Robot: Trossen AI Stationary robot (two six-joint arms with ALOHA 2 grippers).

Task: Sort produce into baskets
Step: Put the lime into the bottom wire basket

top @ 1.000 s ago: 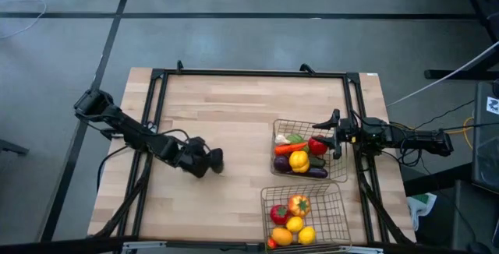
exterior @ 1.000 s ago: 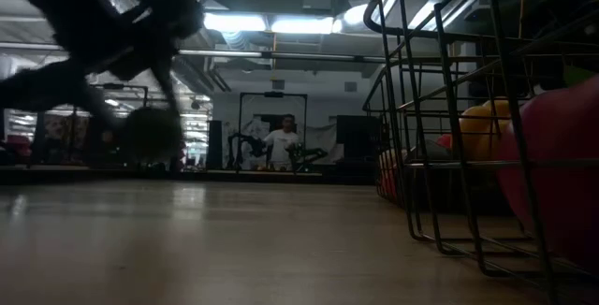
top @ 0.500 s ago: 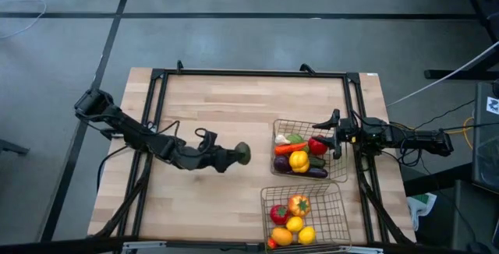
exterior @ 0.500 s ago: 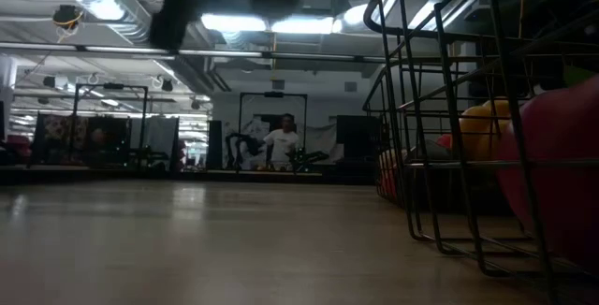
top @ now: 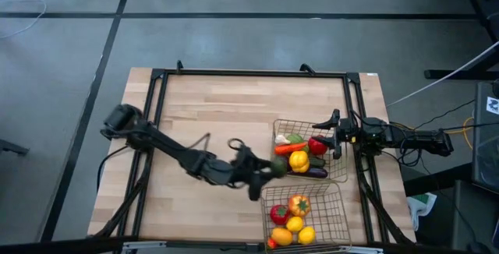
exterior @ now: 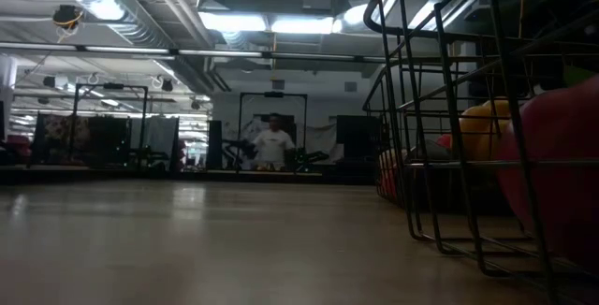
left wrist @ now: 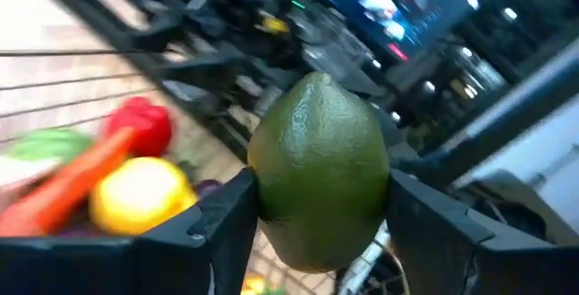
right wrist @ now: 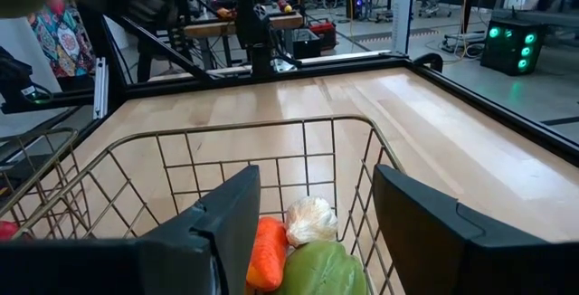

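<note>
Left gripper (top: 269, 170) — reached across the wooden table (top: 210, 106) to the near-left corner of the far basket (top: 309, 124) — has its fingers (left wrist: 217, 232) clamped on either side of a green avocado (left wrist: 318, 168), held clear of the tabletop. Far basket holds a yellow pepper (top: 299, 160), red pepper (top: 316, 146), carrot (top: 287, 149) and eggplant (top: 315, 173); the near basket (top: 304, 194) carries red, orange and yellow pieces. Right gripper (top: 337, 135) rests over the far basket's right rim, jaws parted and empty — the red pepper lies below.

Two baskets (top: 309, 159) (top: 302, 215) sit one behind the other on the table's (top: 218, 114) right, produce (top: 299, 161) inside both.
</note>
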